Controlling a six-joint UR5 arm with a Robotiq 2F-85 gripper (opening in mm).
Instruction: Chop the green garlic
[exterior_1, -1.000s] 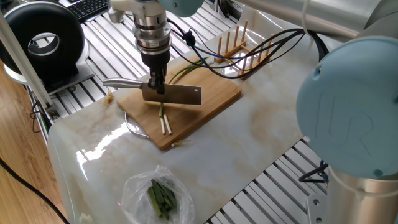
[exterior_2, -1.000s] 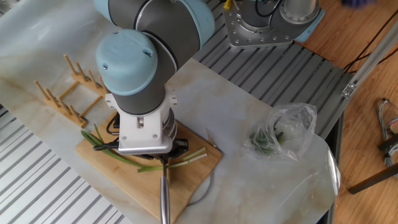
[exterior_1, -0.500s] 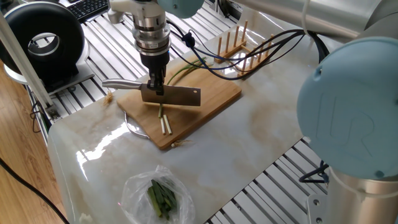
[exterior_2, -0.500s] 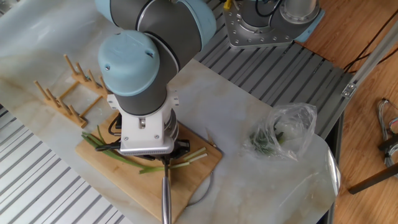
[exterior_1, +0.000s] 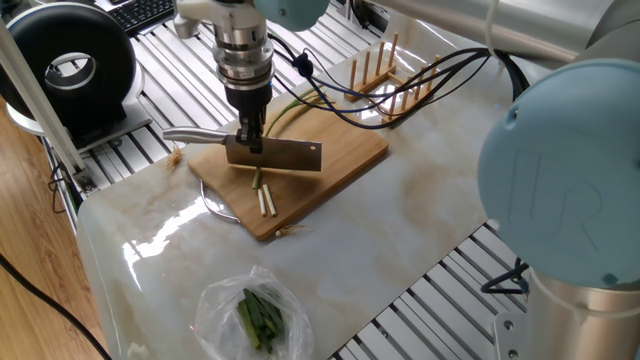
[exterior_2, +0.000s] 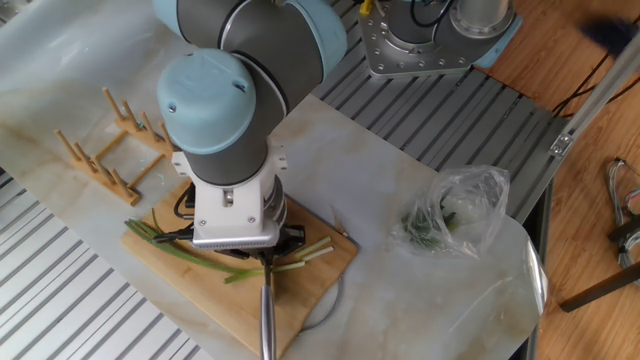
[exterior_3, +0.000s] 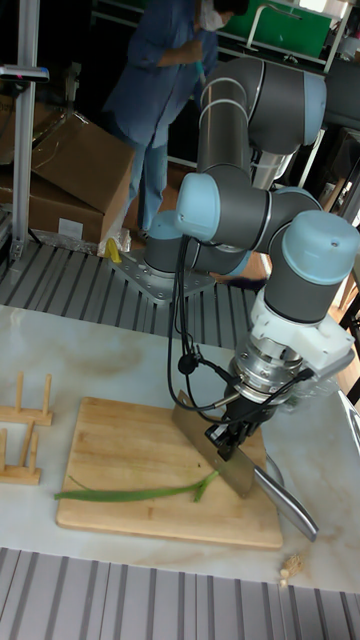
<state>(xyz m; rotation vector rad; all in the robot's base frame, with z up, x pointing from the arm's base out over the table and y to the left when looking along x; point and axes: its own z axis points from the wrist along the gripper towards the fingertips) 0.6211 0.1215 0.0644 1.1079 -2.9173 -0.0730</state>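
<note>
Clamped on the spine of a knife (exterior_1: 275, 153), the end effector (exterior_1: 251, 141) holds the blade across the green garlic (exterior_1: 284, 114) on the cutting board (exterior_1: 340, 160). Directly below the end effector lie short white cut sticks (exterior_1: 266, 199); beyond it the long green stalk stretches away uncut. Chopping looks barely begun, with most of the stalk left.

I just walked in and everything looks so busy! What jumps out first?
The big grey-and-blue robot arm, bending over the table. Its claw is shut on a steel cleaver knife, poised across the thin white-and-green garlic stalk on the wooden chopping board. A clear plastic bag of dark leaves lies near the table's corner.
</note>
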